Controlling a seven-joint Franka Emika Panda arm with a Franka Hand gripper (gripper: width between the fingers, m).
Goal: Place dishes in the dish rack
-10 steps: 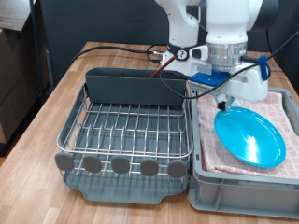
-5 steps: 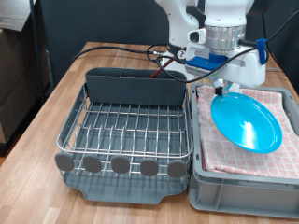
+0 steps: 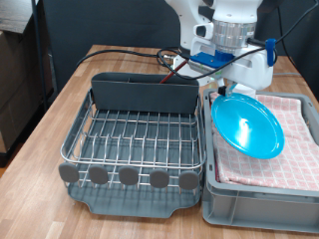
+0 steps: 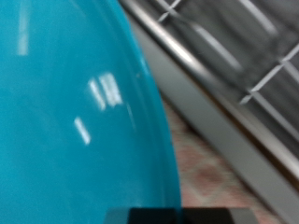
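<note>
The round light-blue plate (image 3: 247,125) hangs tilted in the air above the grey crate, held by its upper rim in my gripper (image 3: 236,92). In the wrist view the plate (image 4: 75,112) fills most of the picture, with the rack's wires (image 4: 234,47) beside it. The silver wire dish rack (image 3: 135,139) with its dark grey caddy (image 3: 145,92) and grey knobs (image 3: 128,176) stands to the exterior view's left of the plate and shows no dishes on its wires. The wooden spoon is out of view, and the white mug is partly in view behind the plate.
A grey crate (image 3: 261,199) lined with pink checked cloth (image 3: 299,129) sits to the exterior view's right of the rack. Black cables (image 3: 130,52) lie on the wooden table behind the rack. The grey drip tray (image 3: 130,204) juts out at the front.
The gripper has lifted the plate off the checked cloth and carried it up and towards the exterior view's left, closer to the rack.
</note>
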